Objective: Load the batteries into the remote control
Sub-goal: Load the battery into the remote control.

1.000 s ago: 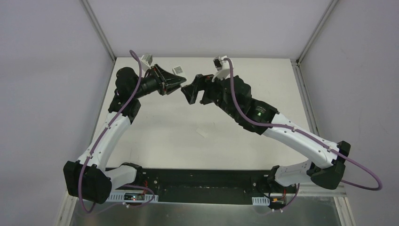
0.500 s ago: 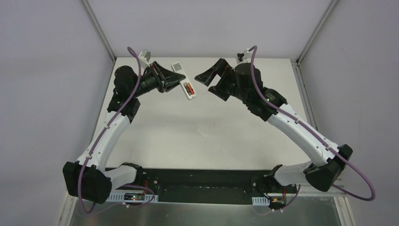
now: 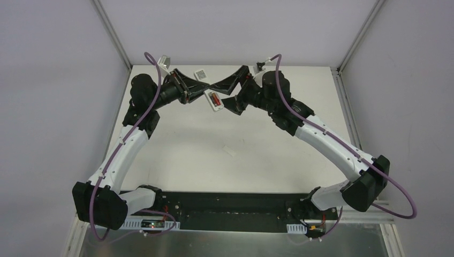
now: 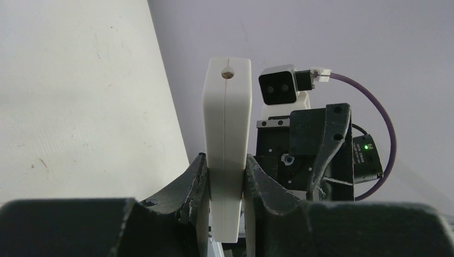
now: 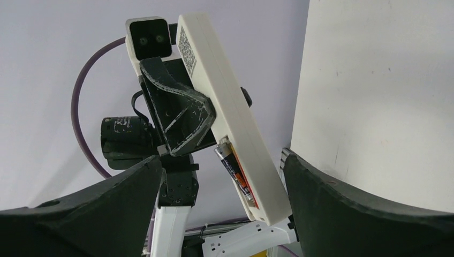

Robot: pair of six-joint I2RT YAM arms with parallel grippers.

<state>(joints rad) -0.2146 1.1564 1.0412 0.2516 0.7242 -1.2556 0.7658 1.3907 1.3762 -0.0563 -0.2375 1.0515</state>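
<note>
While the left hand is clamping the remote, the right hand is hovering spread apart beside the batteries, probably needing to push them flat gently.

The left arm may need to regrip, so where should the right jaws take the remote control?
Likely the free end of the remote control, past the left gripper, approached end-on by the right gripper, jaws closing across the long side edges: the open back exposes the batteries, so front-to-back pinching would press them.
</note>
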